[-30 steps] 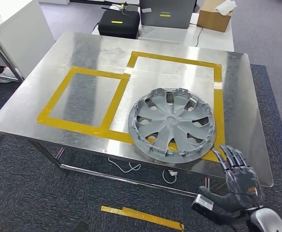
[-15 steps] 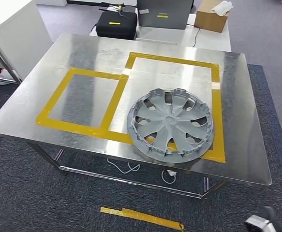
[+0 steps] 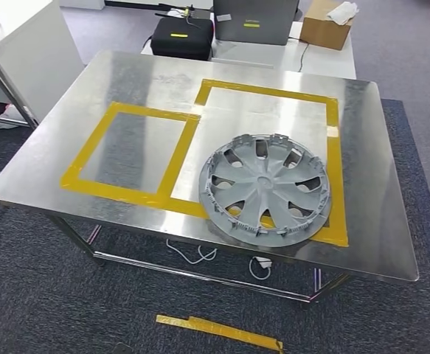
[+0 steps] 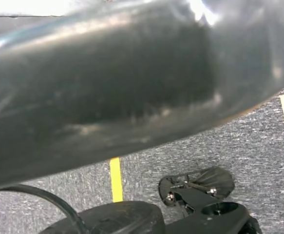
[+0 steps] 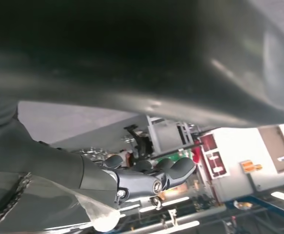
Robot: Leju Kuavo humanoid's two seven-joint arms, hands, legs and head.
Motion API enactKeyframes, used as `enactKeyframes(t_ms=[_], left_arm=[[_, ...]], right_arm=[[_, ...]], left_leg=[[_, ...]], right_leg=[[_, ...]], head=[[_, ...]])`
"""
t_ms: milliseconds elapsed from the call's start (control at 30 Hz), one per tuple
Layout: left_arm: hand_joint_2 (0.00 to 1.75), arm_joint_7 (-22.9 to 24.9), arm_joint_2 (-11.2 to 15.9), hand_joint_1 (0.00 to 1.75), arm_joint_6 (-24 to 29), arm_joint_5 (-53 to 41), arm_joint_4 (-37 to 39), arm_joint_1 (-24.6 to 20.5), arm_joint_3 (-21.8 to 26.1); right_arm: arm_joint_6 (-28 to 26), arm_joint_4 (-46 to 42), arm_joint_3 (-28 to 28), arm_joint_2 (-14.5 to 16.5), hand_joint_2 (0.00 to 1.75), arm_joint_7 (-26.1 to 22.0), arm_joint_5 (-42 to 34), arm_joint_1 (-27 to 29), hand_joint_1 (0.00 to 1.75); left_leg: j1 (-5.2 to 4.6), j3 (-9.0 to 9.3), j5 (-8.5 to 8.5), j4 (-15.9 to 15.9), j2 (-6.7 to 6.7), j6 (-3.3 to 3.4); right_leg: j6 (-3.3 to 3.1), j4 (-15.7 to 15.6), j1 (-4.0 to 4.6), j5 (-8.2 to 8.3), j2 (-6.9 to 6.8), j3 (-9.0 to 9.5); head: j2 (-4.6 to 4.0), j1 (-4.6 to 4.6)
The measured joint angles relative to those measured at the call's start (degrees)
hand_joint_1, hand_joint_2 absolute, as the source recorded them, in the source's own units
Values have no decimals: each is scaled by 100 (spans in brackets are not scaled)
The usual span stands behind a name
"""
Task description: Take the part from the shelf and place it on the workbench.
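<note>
The part, a grey plastic hubcap, lies flat on the steel workbench. It sits in the near part of the right-hand yellow taped square, and its front rim overlaps the tape. Nothing touches it. In the right wrist view my right hand hangs in the air with its fingers stretched out and nothing in them. A blurred grey mass close to the lens in the left wrist view may be my left hand; how its fingers lie is unreadable.
A second yellow taped square marks the bench's left half. Behind the bench stand a black case, a grey box and a cardboard box. A white cabinet is at far left. A yellow tape strip lies on the carpet.
My right hand, open near the bench's front right corner a second ago, has dropped out of the head view. The camera shifted slightly. The hubcap has not moved.
</note>
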Motion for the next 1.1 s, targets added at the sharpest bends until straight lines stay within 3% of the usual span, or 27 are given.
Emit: enactKeyframes(t_ms=[67, 167, 233, 300, 333, 367, 400, 500, 567, 633, 700, 767, 833, 867, 900, 933, 1000, 1067, 1100], left_arm=[[0, 0, -11, 0, -1, 0, 0, -5, 0], [0, 0, -15, 0, -1, 0, 0, -4, 0], [0, 0, -11, 0, 1, 0, 0, 2, 0], [0, 0, -12, 0, 0, 0, 0, 7, 0], [0, 0, -12, 0, 0, 0, 0, 12, 0], [0, 0, -12, 0, 0, 0, 0, 16, 0], [0, 0, -12, 0, 0, 0, 0, 20, 0], [0, 0, -10, 0, 0, 0, 2, 18, 0], [0, 0, -7, 0, 1, 0, 7, 18, 0], [0, 0, -6, 0, 2, 1, 8, 15, 0], [0, 0, -8, 0, 3, 2, 8, 8, 0], [0, 0, -10, 0, 3, 1, 9, 5, 0], [0, 0, -13, 0, 2, 0, 9, 10, 0], [0, 0, -15, 0, 1, 0, 9, 13, 0], [0, 0, -16, 0, 0, 0, 9, 14, 0], [0, 0, -16, 0, 0, 0, 9, 13, 0], [0, -30, -16, 0, 6, 1, 9, 8, 0], [0, -181, -9, 0, 23, 14, 9, 3, -1], [0, -280, 2, 0, 26, 26, 9, -2, -2]], right_arm=[[0, 49, -74, 31, 0, -4, 1, -43, 0], [-2, 103, -146, 82, 0, -4, 3, -55, 0], [-4, 133, -169, 114, 0, -5, 5, -62, 0], [-6, 158, -196, 132, 0, -5, 5, -67, 0], [-7, 172, -209, 139, 0, -5, 5, -67, 0], [-7, 185, -221, 146, 0, -5, 5, -67, 0], [-7, 197, -231, 151, 0, -5, 5, -69, 0], [-7, 229, -251, 166, 0, -5, 5, -82, 0], [-7, 241, -256, 171, 0, -7, 5, -95, 0], [-7, 247, -258, 173, 0, -8, 5, -107, 0], [-8, 256, -258, 176, 0, -10, 5, -111, 0], [-9, 266, -261, 182, 0, -12, 5, -117, 0], [-9, 275, -263, 184, 0, -12, 5, -121, 0], [-9, 281, -263, 185, 0, -11, 4, -119, 0], [-9, 289, -264, 185, 0, -11, 3, -118, 0], [-9, 296, -264, 186, 0, -11, 3, -118, 0], [41, 341, -262, 190, 0, 95, 22, -144, 0], [396, 891, -256, 196, 0, 685, 145, -373, 0], [798, 1447, -264, 173, 0, 1193, 229, -579, 0]], left_leg=[[-8, 14, 0, 26, 0, -72], [3, 13, -53, 82, -6, -200], [29, -107, -355, 439, -14, -297], [70, -364, -823, 1203, -16, -374], [89, -467, -973, 1542, -16, -399], [104, -489, -1003, 1704, -15, -414], [117, -409, -914, 1633, -15, -419], [125, 210, -392, 509, -23, -366], [104, 423, -297, 69, -30, -298], [92, 409, -323, 9, -30, -227], [111, 408, -299, -69, -18, -140], [117, 404, -258, -119, -5, -73], [92, 380, -247, -116, 1, -51], [79, 377, -246, -114, 5, -49], [68, 377, -246, -112, 6, -48], [59, 386, -247, -110, 6, -48], [43, 386, -247, -86, -8, -61], [49, 357, -227, -56, -22, -114], [67, 334, -209, -48, -24, -152]], right_leg=[[-41, -373, 26, 43, -3, 225], [-149, -397, 24, 61, 4, 193], [-223, -417, 1, 99, -4, 179], [-248, -414, 2, 114, -8, 159], [-248, -411, 4, 117, -9, 152], [-246, -407, 5, 119, -8, 151], [-242, -404, 4, 120, -6, 170], [-210, -393, 9, 118, 7, 225], [-155, -386, 18, 129, 16, 200], [-79, -393, 26, 147, 18, 181], [-24, -299, 27, 52, 16, 111], [-5, 249, 25, -279, 15, -168], [7, 1048, 27, -604, 14, -555], [10, 1270, 29, -627, 14, -664], [6, 1275, 30, -535, 13, -666], [-4, 1053, 30, -350, 12, -556], [-50, 247, 36, 28, 58, -116], [-96, -273, 67, 187, 128, 164], [-116, -346, 92, 188, 151, 197]], head=[[0, -5], [0, -13], [0, -29], [0, -44], [0, -44], [0, -45], [0, -44], [0, -43], [0, -43], [0, -40], [0, -25], [0, 1], [0, 14], [0, 12], [0, 12], [0, 12], [0, 11], [0, 6], [0, 8]])
